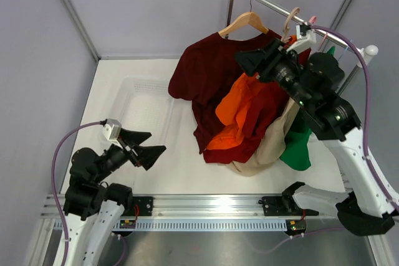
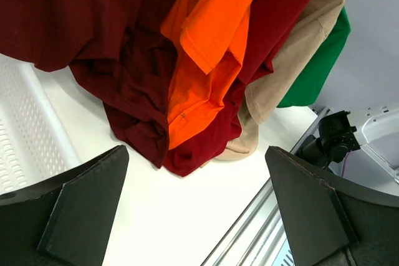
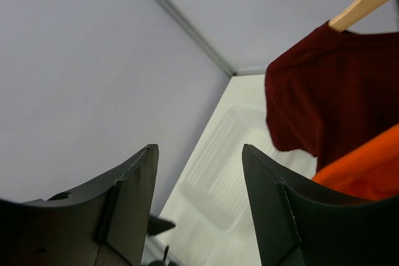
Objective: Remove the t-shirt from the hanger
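Left claw (image 1: 156,142), at the near left of the table (image 1: 177,175), shows its jaws wide apart and empty. From above we see the maroon t-shirt (image 1: 206,85) on its wooden hanger (image 1: 243,24), with the right claw (image 1: 247,65) beside it.

Left wrist view: the t-shirt's hem hangs behind an orange shirt (image 2: 206,48).

Right wrist view: jaws apart and empty, with the t-shirt at the right.

The left arm (image 1: 93,182) sits folded low over its base, wrist turned toward the right. The left gripper (image 1: 153,142) is spread to its widest, with nothing between its fingers. The right arm (image 1: 355,154) rises steeply from its base and bends at the elbow, reaching up and to the left. The right gripper (image 1: 244,64) is parted less widely and apparently holds nothing, though the overhead view is crowded there.
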